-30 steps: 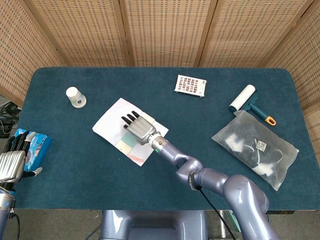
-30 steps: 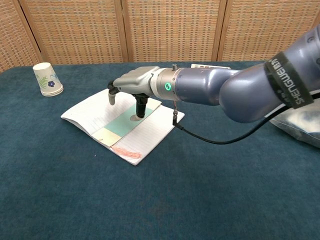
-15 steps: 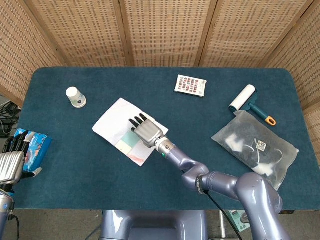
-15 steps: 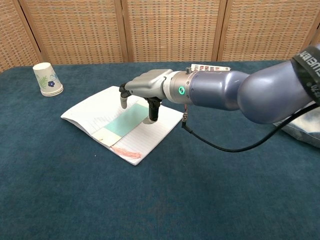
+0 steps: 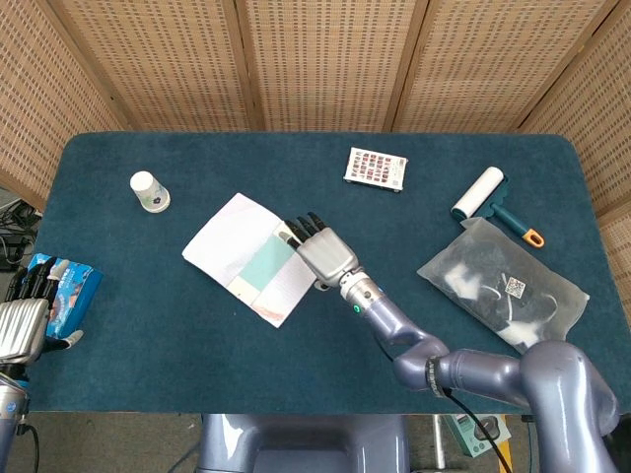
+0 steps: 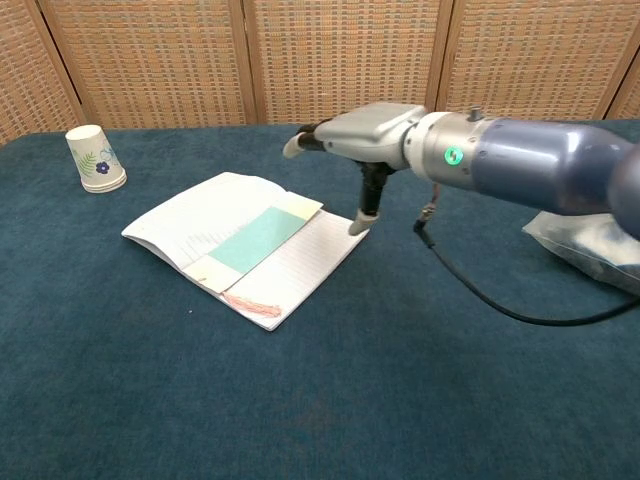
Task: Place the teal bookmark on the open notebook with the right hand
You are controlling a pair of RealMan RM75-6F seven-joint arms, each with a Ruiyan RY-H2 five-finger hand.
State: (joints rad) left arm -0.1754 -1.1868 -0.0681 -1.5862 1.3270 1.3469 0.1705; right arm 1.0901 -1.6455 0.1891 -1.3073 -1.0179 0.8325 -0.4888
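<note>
You are seeing the teal bookmark (image 6: 254,238), pink tassel nearest you, lying flat diagonally across the open white notebook (image 6: 170,226), left of centre.

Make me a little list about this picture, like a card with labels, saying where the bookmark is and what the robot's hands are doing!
bookmark: teal bookmark lies flat across the open notebook, pink tassel lying on the page by the near edge
right hand: right hand is raised beside the notebook's right edge, holding nothing, fingers apart
left hand: left hand at the table's left edge, next to a blue packet
cup: paper cup upside down, far left
job: bookmark looks placed
</note>
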